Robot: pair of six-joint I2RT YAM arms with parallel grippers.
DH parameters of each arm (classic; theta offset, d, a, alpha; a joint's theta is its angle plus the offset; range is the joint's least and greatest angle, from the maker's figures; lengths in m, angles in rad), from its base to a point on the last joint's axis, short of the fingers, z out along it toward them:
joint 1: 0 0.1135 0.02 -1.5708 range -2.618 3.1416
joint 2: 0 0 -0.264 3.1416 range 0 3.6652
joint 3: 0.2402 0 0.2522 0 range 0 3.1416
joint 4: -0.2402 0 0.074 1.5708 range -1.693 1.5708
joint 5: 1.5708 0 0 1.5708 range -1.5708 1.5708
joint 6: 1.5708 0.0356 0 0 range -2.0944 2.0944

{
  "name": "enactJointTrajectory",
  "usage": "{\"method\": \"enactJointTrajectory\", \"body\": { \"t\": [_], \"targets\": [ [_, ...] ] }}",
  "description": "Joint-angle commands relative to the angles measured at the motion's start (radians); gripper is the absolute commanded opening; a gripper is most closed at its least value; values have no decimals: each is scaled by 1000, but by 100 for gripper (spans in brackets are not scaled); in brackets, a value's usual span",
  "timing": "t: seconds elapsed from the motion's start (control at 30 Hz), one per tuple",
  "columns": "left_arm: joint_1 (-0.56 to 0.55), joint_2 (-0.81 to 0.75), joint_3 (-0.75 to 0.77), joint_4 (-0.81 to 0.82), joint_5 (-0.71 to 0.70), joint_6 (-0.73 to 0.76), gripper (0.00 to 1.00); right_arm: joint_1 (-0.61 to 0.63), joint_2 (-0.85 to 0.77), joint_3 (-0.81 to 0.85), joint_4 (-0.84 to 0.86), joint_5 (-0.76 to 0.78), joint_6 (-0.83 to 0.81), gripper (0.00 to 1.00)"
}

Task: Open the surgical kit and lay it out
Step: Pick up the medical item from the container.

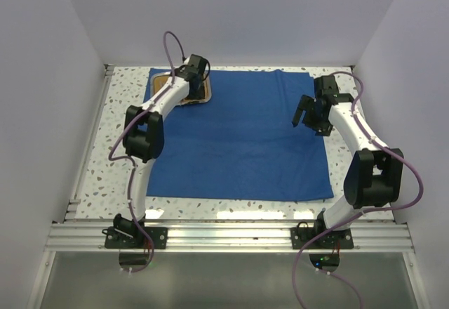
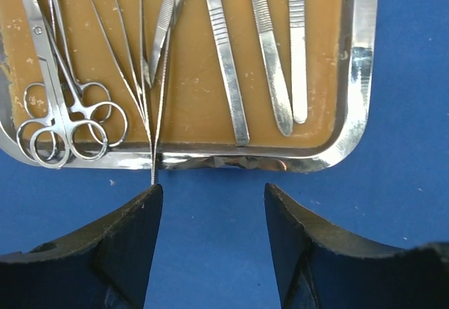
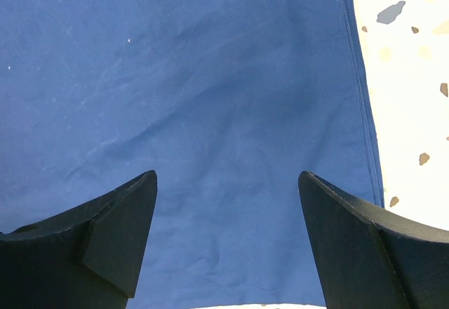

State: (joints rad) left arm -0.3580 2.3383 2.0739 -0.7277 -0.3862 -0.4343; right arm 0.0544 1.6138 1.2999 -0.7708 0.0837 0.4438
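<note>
The royal-blue cloth wrap (image 1: 242,137) lies spread flat on the table. The steel tray (image 1: 158,88) with its orange-brown base sits on the cloth's far left corner. In the left wrist view the tray (image 2: 358,77) holds ring-handled forceps (image 2: 59,112), thin tweezers (image 2: 151,77) and three scalpels (image 2: 228,70). One tweezer tip sticks out over the tray's near rim, close to my left finger. My left gripper (image 2: 213,200) is open and empty just in front of the tray. My right gripper (image 3: 226,182) is open and empty above the cloth's (image 3: 189,91) far right part.
The speckled white tabletop (image 1: 123,133) surrounds the cloth and shows in the right wrist view (image 3: 410,77) past the cloth's hem. White walls enclose the table on three sides. An aluminium rail (image 1: 231,235) runs along the near edge.
</note>
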Motion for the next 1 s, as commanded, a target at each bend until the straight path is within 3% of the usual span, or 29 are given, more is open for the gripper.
{"method": "enactJointTrajectory", "body": {
  "t": [0.0, 0.53, 0.7, 0.8, 0.97],
  "targets": [
    [28, -7, 37, 14, -17, 14, 63, 5, -45, -7, 19, -7, -17, 86],
    [96, 35, -3, 70, 50, 25, 59, 7, 41, 61, -41, 13, -40, 84],
    [105, 59, -12, 80, 67, 31, 54, 5, 64, 90, -62, 28, -45, 84],
    [108, 76, -23, 91, 73, 32, 47, 7, 78, 101, -73, 31, -47, 84],
    [114, 75, -20, 96, 67, 29, 16, 7, 87, 107, -79, 39, -43, 83]
  ]
}}
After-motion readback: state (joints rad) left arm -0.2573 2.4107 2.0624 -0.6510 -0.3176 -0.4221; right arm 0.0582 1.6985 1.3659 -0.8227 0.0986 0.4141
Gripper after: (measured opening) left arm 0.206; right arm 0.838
